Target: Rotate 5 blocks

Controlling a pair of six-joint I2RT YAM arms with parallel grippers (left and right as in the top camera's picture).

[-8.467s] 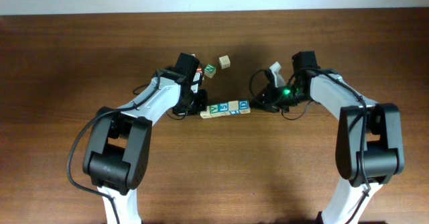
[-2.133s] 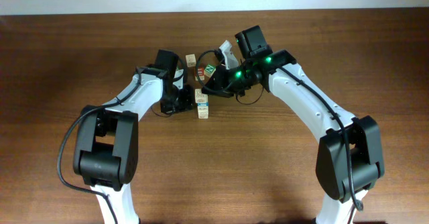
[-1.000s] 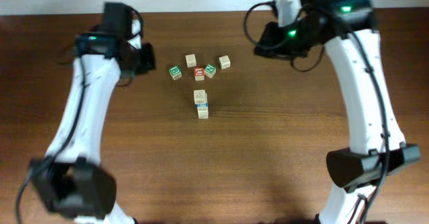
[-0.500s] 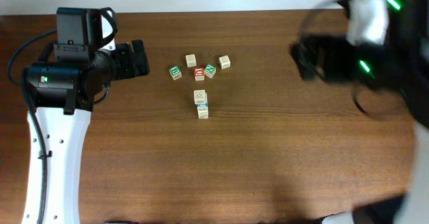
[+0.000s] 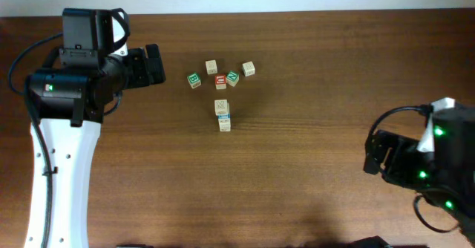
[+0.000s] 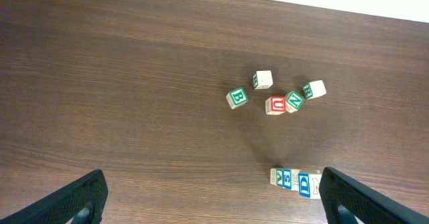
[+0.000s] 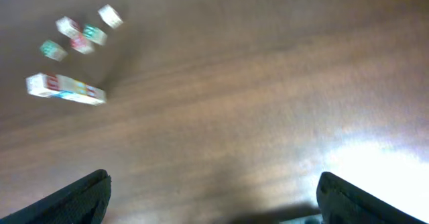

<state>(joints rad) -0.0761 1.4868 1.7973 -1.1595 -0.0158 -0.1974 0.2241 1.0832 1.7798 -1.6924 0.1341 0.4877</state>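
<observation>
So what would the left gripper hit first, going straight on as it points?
Most likely the bare brown wooden table, short of the small green "B" wooden cube; the left gripper sits high, so depth is uncertain.

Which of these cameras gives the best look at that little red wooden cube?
The left wrist view: the small red-faced wooden cube is sharp there, its letter U readable. Overhead shows the cube as a tiny red square. The right wrist view gives only a blurred red smudge.
</observation>
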